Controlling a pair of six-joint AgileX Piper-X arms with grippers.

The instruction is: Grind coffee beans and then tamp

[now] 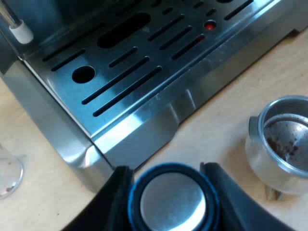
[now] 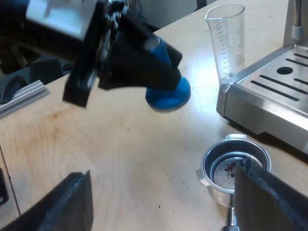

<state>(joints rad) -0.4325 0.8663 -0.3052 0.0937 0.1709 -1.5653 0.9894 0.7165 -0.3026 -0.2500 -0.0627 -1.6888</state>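
Tamper point(image 1: 173, 202) in left wrist view: blue-rimmed, clamped between fingers of left gripper point(image 1: 166, 169), hanging above desk in front of espresso machine point(image 1: 144, 130). Holder point(image 1: 281, 144) stands loose on desk point(image 1: 221, 110) close by. Right wrist view: right gripper point(image 2: 161, 175) near holder, fingers wide apart, gripping nothing. Measuring glass point(image 2: 226, 43) at machine's corner. Basket shows only scatter of grounds - pressing now would likely meet bare metal - and unheld holder could skid or tip.
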